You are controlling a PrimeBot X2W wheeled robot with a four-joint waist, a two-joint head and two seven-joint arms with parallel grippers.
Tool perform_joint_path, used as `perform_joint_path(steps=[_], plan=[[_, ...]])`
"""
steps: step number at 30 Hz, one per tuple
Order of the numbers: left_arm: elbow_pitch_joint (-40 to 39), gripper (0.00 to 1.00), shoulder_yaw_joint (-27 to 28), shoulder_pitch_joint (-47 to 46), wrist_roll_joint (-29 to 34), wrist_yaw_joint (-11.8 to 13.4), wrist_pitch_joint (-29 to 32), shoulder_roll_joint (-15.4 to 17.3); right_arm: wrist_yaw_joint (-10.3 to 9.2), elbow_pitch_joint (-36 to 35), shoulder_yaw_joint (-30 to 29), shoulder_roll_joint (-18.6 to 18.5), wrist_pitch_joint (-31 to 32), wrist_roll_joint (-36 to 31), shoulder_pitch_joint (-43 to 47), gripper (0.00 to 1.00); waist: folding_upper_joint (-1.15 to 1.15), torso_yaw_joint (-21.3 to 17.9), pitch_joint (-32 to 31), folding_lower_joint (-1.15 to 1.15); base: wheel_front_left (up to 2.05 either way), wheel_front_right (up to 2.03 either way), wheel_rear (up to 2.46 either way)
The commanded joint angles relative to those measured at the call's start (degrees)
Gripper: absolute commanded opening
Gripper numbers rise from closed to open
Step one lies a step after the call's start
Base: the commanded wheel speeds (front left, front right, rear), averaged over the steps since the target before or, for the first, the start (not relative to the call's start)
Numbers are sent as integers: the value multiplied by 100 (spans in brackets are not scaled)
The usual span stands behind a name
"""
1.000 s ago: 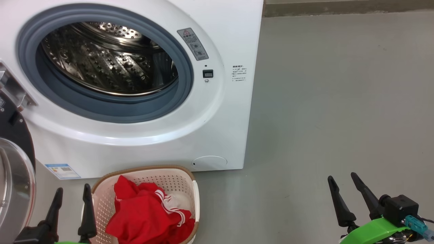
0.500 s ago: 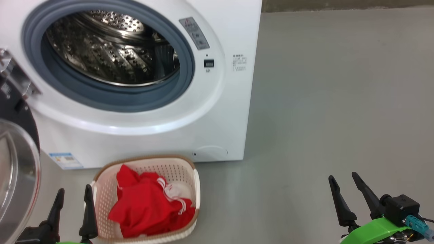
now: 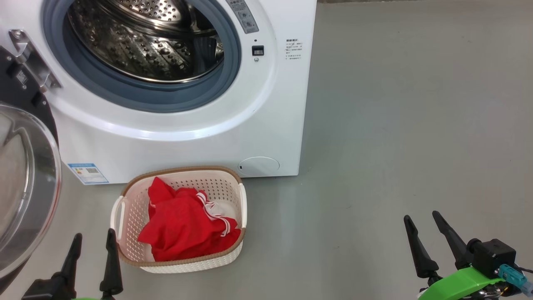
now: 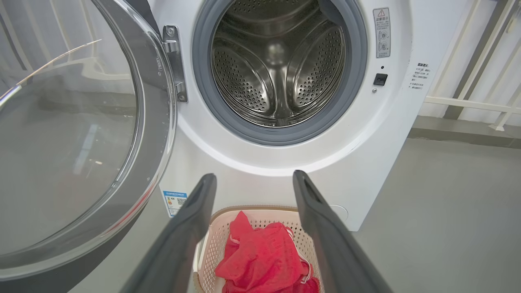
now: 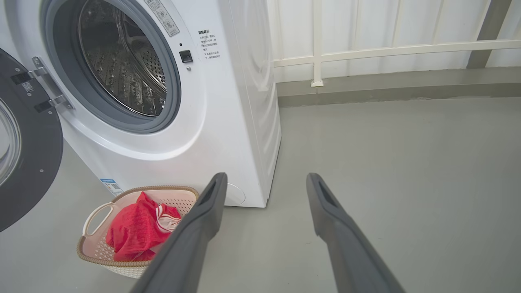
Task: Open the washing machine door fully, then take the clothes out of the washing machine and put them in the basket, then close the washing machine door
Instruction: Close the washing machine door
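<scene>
The white washing machine [image 3: 266, 125] fills the upper left of the head view, its steel drum [image 3: 145, 37] bare inside. Its door [image 3: 25, 179] hangs swung wide open at the left, glass bowl toward me; the left wrist view has the door [image 4: 73, 142] too. On the floor in front sits the cream basket [image 3: 129, 216] holding the red clothes [image 3: 183, 225] with white stripes. My left gripper [image 3: 92, 241] is open just left of the basket, nothing between its fingers. My right gripper [image 3: 421, 221] is open over bare floor at the lower right.
Grey floor [image 3: 395, 125] stretches to the right of the machine. A white railing [image 5: 366, 53] and a low kerb run behind it. The open door [image 5: 24, 146] takes up the space left of the basket [image 5: 97, 211].
I have backed away from the machine: machine and basket sit higher in the picture, and the whole basket now shows. Both grippers keep their places in the picture and stay open.
</scene>
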Motion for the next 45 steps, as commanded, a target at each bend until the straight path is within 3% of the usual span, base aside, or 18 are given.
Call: perform_joint_path(steps=[1, 16, 45], plan=[[-108, 100, 151, -178, 12, -18, -47, 82, 9, -143, 124, -92, -69, 31, -95, 100, 0, 4, -10, 0, -1, 1, 0], [-16, 100, 253, -85, -27, -18, -47, 28, 9, -95, 322, -117, -69, 48, -134, 100, 0, 322, -117, 0, 0, 0, 0], [19, 100, 201, 330, -389, 332, -47, -8, 9, 301, 1586, -175, -69, 263, -888, 100, 0, 2499, -201, 0, 0, 0, 0]])
